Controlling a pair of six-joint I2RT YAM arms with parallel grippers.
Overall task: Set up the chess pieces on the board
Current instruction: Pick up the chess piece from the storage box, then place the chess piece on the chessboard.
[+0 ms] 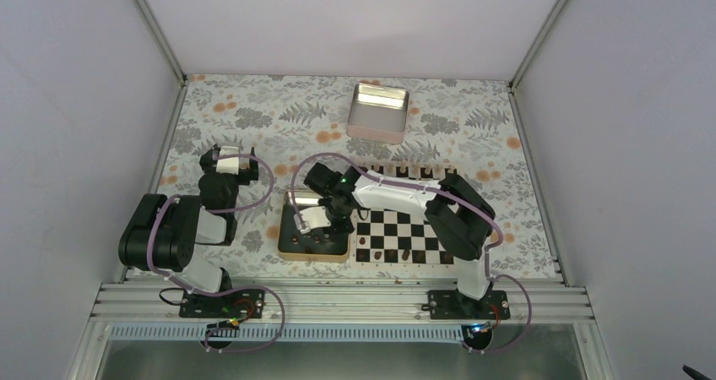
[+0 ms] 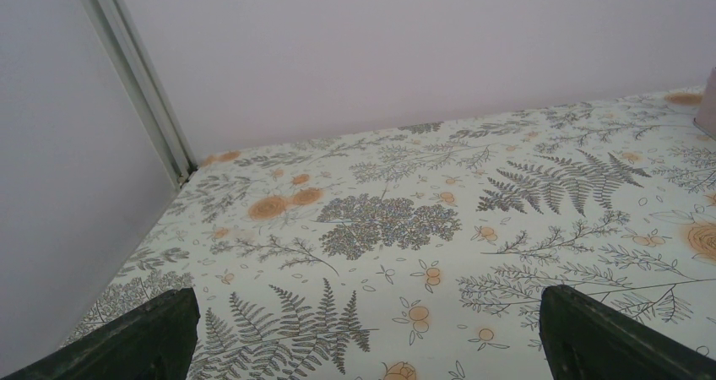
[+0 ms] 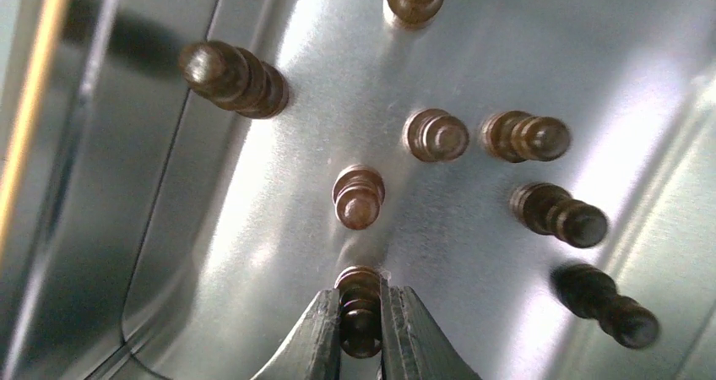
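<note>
Right wrist: the right fingers (image 3: 314, 344) clamp a piece (image 3: 360, 302) in the tray (image 3: 211, 253). The rounded wood could slip out on lifting, or bump its neighbour (image 3: 358, 196). The left fingers (image 2: 143, 338) stand apart.

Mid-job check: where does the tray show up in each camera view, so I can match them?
Top external: tray just left of the board, under the right gripper.
Left wrist: not in it; only floral cloth.
Right wrist: tray fills the picture, gold rim at the far left.
Shared landmark: the dark pieces standing in the tray, seen in the top and right wrist views.
</note>
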